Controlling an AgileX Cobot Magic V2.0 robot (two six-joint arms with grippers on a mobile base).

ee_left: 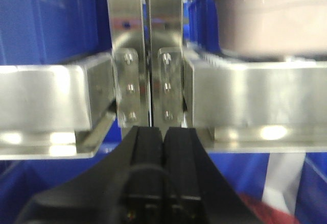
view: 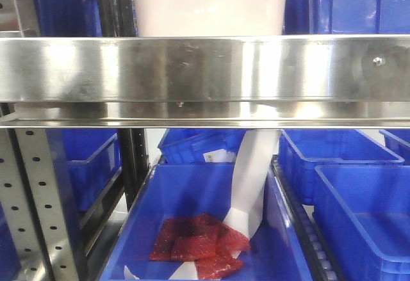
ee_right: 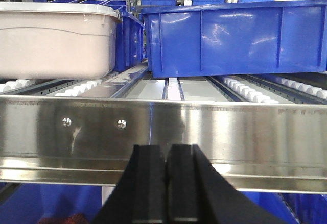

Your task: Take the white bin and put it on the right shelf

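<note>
Steel right shelf (view: 205, 68) fills my view; white bin (view: 209, 4) sits on it, far side. Left gripper (ee_left: 163, 134) and right gripper (ee_right: 166, 155) pressed together, empty.

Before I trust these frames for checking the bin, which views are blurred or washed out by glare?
Front view: sharp, but glare streaks the right shelf rail and bleaches the white bin. Left wrist view: soft throughout, bin and left gripper blurred, bright hotspots on the steel. Right wrist view: crisp, with mild sheen on the rail; right gripper dark.
</note>
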